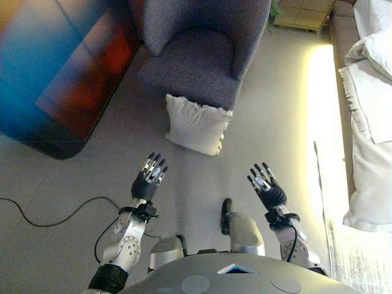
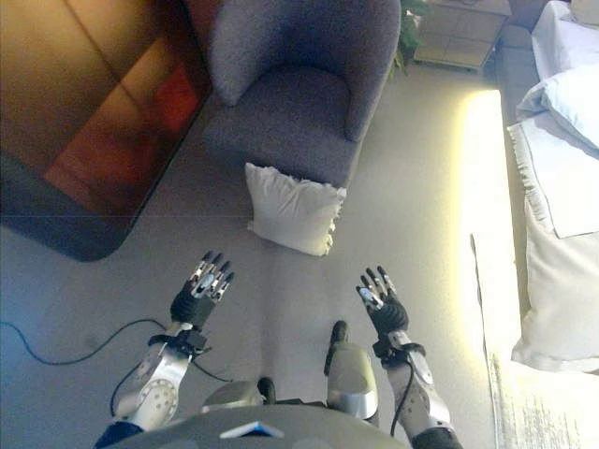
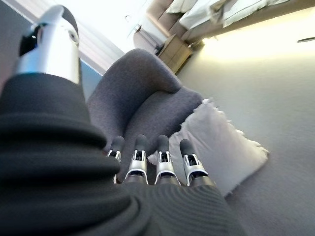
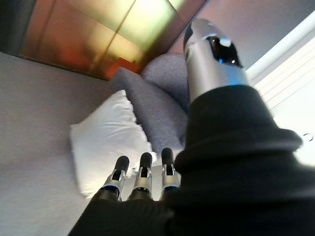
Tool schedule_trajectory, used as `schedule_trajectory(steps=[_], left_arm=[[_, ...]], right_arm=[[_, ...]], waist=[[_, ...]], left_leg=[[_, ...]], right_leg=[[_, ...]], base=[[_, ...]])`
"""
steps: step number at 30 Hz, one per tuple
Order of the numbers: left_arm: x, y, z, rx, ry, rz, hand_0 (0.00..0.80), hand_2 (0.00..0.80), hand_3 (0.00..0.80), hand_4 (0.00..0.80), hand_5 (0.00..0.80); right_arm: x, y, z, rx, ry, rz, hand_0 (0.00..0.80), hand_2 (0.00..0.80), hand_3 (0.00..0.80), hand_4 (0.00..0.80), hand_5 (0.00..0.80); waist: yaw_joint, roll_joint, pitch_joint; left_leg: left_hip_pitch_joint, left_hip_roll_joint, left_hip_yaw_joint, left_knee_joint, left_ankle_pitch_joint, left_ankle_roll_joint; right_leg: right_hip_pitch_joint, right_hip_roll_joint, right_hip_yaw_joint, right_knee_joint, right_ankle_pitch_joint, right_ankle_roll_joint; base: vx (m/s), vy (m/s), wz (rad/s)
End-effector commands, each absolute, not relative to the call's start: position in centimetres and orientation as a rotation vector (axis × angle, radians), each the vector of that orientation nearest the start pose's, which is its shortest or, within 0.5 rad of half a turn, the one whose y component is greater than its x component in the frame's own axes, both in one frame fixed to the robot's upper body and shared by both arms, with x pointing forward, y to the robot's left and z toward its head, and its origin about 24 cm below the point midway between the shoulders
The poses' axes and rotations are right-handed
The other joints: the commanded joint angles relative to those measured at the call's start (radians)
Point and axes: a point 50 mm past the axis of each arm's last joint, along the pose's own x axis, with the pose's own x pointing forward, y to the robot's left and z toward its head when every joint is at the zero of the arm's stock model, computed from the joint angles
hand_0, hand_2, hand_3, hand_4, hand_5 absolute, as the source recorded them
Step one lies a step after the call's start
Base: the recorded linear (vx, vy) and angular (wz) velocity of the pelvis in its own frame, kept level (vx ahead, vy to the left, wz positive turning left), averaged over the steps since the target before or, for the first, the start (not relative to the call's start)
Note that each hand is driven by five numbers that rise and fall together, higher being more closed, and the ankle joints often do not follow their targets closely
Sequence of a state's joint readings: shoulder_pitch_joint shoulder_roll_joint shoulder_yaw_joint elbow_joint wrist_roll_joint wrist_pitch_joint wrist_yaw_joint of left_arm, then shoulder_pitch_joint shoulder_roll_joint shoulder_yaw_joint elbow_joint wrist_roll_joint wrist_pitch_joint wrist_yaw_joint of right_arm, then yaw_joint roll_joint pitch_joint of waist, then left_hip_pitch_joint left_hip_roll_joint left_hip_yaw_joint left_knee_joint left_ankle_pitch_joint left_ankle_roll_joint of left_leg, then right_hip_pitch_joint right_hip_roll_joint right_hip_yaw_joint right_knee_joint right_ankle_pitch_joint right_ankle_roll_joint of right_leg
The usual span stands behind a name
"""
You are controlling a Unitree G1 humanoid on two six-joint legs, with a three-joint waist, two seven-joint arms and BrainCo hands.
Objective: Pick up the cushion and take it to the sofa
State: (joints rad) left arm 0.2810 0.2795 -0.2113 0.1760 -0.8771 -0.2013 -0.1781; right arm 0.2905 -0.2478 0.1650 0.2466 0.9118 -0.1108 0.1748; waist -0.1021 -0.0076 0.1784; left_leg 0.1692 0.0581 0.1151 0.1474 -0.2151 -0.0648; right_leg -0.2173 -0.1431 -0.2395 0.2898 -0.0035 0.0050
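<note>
A white cushion (image 1: 196, 124) with a frilled edge leans on the floor against the front of a grey armchair (image 1: 202, 49). It also shows in the left wrist view (image 3: 221, 142) and the right wrist view (image 4: 106, 140). My left hand (image 1: 150, 176) is open, fingers straight, a short way before the cushion's left side. My right hand (image 1: 264, 185) is open too, before the cushion's right side. Neither hand touches it. Both hands are empty.
A bed with white bedding (image 1: 370, 122) runs along the right edge. A dark glossy panel (image 1: 61, 67) stands at the left. A wooden cabinet (image 1: 303, 13) stands at the back. Grey floor (image 1: 275, 122) lies between the armchair and the bed.
</note>
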Motion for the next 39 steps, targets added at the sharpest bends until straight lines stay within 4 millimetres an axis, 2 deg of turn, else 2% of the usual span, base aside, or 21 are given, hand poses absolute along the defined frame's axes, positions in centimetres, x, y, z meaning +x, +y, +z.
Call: schedule_trajectory(steps=[1,2,4,5,6,7,9,10,11,12,13,15,17,20,21,24,28,32,35,37,39], left_arm=[[17.5,19.2,-1.5,-0.611,0.142,-0.049,0.000,0.000,0.000,0.000,0.000],[17.3,19.3,-1.4,-0.617,0.125,-0.036,0.000,0.000,0.000,0.000,0.000],[17.5,19.4,-1.3,-0.630,0.109,-0.035,0.000,0.000,0.000,0.000,0.000],[17.8,19.1,-1.1,-0.631,0.095,-0.041,0.000,0.000,0.000,0.000,0.000],[18.0,19.0,-1.0,-0.627,0.091,-0.046,0.000,0.000,0.000,0.000,0.000],[18.2,18.9,-1.0,-0.624,0.089,-0.053,0.000,0.000,0.000,0.000,0.000],[18.7,18.7,-0.8,-0.625,0.082,-0.066,0.000,0.000,0.000,0.000,0.000],[19.0,18.7,-0.8,-0.630,0.080,-0.071,0.000,0.000,0.000,0.000,0.000],[19.2,18.7,-0.7,-0.633,0.076,-0.073,0.000,0.000,0.000,0.000,0.000],[19.2,18.7,-0.7,-0.634,0.075,-0.074,0.000,0.000,0.000,0.000,0.000],[19.4,18.7,-0.6,-0.632,0.072,-0.081,0.000,0.000,0.000,0.000,0.000],[19.6,18.5,-0.7,-0.626,0.079,-0.089,0.000,0.000,0.000,0.000,0.000],[19.4,18.4,-0.8,-0.622,0.085,-0.079,0.000,0.000,0.000,0.000,0.000],[18.9,18.6,-1.0,-0.621,0.085,-0.039,0.000,0.000,0.000,0.000,0.000],[18.7,18.8,-1.1,-0.622,0.084,-0.027,0.000,0.000,0.000,0.000,0.000],[18.6,19.2,-1.1,-0.624,0.084,-0.022,0.000,0.000,0.000,0.000,0.000],[18.5,19.4,-1.0,-0.619,0.081,-0.019,0.000,0.000,0.000,0.000,0.000],[18.4,19.8,-0.8,-0.609,0.085,-0.010,0.000,0.000,0.000,0.000,0.000],[18.7,20.4,-0.8,-0.572,0.101,-0.025,0.000,0.000,0.000,0.000,0.000],[18.6,20.9,-0.7,-0.548,0.108,-0.041,0.000,0.000,0.000,0.000,0.000],[18.4,21.1,-0.8,-0.538,0.114,-0.046,0.000,0.000,0.000,0.000,0.000]], right_arm=[[16.3,-17.7,-4.6,0.676,0.339,0.058,0.000,0.000,0.000,0.000,0.000],[16.0,-18.2,-4.7,0.656,0.341,0.073,0.000,0.000,0.000,0.000,0.000],[15.9,-18.6,-4.8,0.642,0.335,0.076,0.000,0.000,0.000,0.000,0.000],[16.1,-19.2,-4.6,0.627,0.320,0.070,0.000,0.000,0.000,0.000,0.000],[16.3,-19.4,-4.5,0.629,0.311,0.066,0.000,0.000,0.000,0.000,0.000],[16.4,-19.7,-4.4,0.632,0.302,0.058,0.000,0.000,0.000,0.000,0.000],[16.7,-19.9,-4.2,0.638,0.289,0.050,0.000,0.000,0.000,0.000,0.000],[16.8,-19.9,-4.2,0.636,0.292,0.047,0.000,0.000,0.000,0.000,0.000],[17.0,-19.8,-4.2,0.634,0.296,0.046,0.000,0.000,0.000,0.000,0.000],[17.0,-19.8,-4.2,0.634,0.298,0.045,0.000,0.000,0.000,0.000,0.000],[17.0,-19.7,-4.2,0.637,0.299,0.040,0.000,0.000,0.000,0.000,0.000],[17.0,-19.7,-4.1,0.650,0.293,0.032,0.000,0.000,0.000,0.000,0.000],[16.8,-19.5,-4.1,0.658,0.291,0.040,0.000,0.000,0.000,0.000,0.000],[16.7,-19.1,-4.5,0.655,0.316,0.067,0.000,0.000,0.000,0.000,0.000],[16.6,-19.0,-4.6,0.655,0.327,0.074,0.000,0.000,0.000,0.000,0.000],[16.3,-19.0,-5.0,0.657,0.358,0.061,0.000,0.000,0.000,0.000,0.000],[15.8,-18.8,-5.4,0.657,0.376,0.071,0.000,0.000,0.000,0.000,0.000],[15.9,-18.3,-5.4,0.670,0.376,0.074,0.000,0.000,0.000,0.000,0.000],[16.2,-18.0,-5.4,0.682,0.366,0.058,0.000,0.000,0.000,0.000,0.000],[16.2,-17.6,-5.1,0.687,0.349,0.070,0.000,0.000,0.000,0.000,0.000],[16.2,-17.4,-5.0,0.669,0.339,0.070,0.000,0.000,0.000,0.000,0.000]], waist=[[-0.016,-0.028,-0.062],[-0.010,-0.029,-0.074],[-0.005,-0.035,-0.080],[0.003,-0.051,-0.078],[0.004,-0.056,-0.075],[0.001,-0.061,-0.069],[0.006,-0.069,-0.048],[0.011,-0.061,-0.033],[0.013,-0.060,-0.027],[0.014,-0.059,-0.023],[0.020,-0.061,-0.019],[0.034,-0.050,-0.014],[0.057,-0.033,-0.015],[0.094,-0.013,-0.023],[0.102,-0.009,-0.025],[0.107,0.005,-0.036],[0.114,0.012,-0.044],[0.134,0.006,-0.053],[0.153,-0.006,-0.057],[0.160,-0.018,-0.064],[0.166,-0.027,-0.073]], left_leg=[[0.057,-0.039,0.027,0.225,0.089,0.053],[0.020,-0.035,0.020,0.310,0.153,0.029],[-0.037,-0.027,0.022,0.420,0.202,0.012],[-0.137,-0.008,0.036,0.586,0.226,0.011],[-0.177,0.020,0.054,0.639,0.231,0.011],[-0.217,0.071,0.076,0.665,0.238,0.010],[-0.280,0.109,0.092,0.640,0.227,0.024],[-0.289,0.140,0.101,0.579,0.216,0.008],[-0.287,0.155,0.124,0.488,0.234,0.004],[-0.281,0.158,0.129,0.455,0.242,0.000],[-0.286,0.161,0.149,0.322,0.302,0.001],[-0.286,0.144,0.111,0.159,0.332,-0.016],[-0.285,0.129,0.050,-0.019,0.376,-0.040],[-0.307,0.139,-0.028,-0.171,0.429,-0.060],[-0.312,0.143,-0.039,-0.202,0.431,-0.060],[-0.310,0.162,0.017,-0.206,0.421,-0.061],[-0.309,0.169,-0.001,-0.205,0.399,-0.063],[-0.339,0.130,-0.029,-0.162,0.358,-0.046],[-0.368,0.089,-0.047,-0.103,0.325,-0.021],[-0.362,0.060,-0.038,-0.083,0.296,0.007],[-0.357,0.027,-0.040,-0.071,0.272,0.032]], right_leg=[[-0.026,-0.001,0.043,-0.123,0.102,0.094],[0.007,0.023,0.045,-0.136,0.076,0.068],[0.035,0.033,0.043,-0.147,0.055,0.043],[0.078,0.037,0.048,-0.158,0.025,0.012],[0.093,0.042,0.052,-0.157,0.011,-0.002],[0.109,0.050,0.063,-0.152,-0.005,-0.015],[0.139,0.055,0.081,-0.147,-0.024,-0.022],[0.170,0.070,0.090,-0.134,-0.057,-0.018],[0.181,0.072,0.091,-0.135,-0.065,-0.016],[0.188,0.073,0.093,-0.132,-0.072,-0.014],[0.190,0.072,0.098,-0.136,-0.064,-0.013],[0.215,0.075,0.114,-0.143,-0.070,0.006],[0.252,0.083,0.132,-0.161,-0.082,0.027],[0.313,0.085,0.180,-0.196,-0.099,0.038],[0.331,0.084,0.191,-0.203,-0.106,0.040],[0.378,0.066,0.170,-0.215,-0.131,0.044],[0.402,0.043,0.161,-0.213,-0.149,0.055],[0.417,0.013,0.154,-0.200,-0.162,0.083],[0.413,-0.036,0.124,-0.165,-0.160,0.120],[0.404,-0.075,0.110,-0.136,-0.125,0.150],[0.395,-0.109,0.111,-0.111,-0.076,0.161]], base=[[0.467,-0.299,-0.17],[0.333,-0.225,-0.31],[0.285,-0.216,-0.29],[0.248,-0.218,-0.16],[0.278,-0.248,-0.23],[0.189,-0.157,-0.20],[0.176,-0.080,-0.08],[0.218,-0.012,0.04],[0.221,0.008,0.05],[0.116,0.036,0.10],[0.130,0.061,0.13],[0.199,0.083,0.09],[0.249,0.092,0.05],[0.276,0.077,-0.18],[0.312,0.079,-0.52],[0.246,0.084,-0.66],[0.229,0.102,-0.48],[0.212,0.134,-0.10],[0.215,0.188,-0.11],[0.236,0.193,-0.16],[0.228,0.210,0.01]])
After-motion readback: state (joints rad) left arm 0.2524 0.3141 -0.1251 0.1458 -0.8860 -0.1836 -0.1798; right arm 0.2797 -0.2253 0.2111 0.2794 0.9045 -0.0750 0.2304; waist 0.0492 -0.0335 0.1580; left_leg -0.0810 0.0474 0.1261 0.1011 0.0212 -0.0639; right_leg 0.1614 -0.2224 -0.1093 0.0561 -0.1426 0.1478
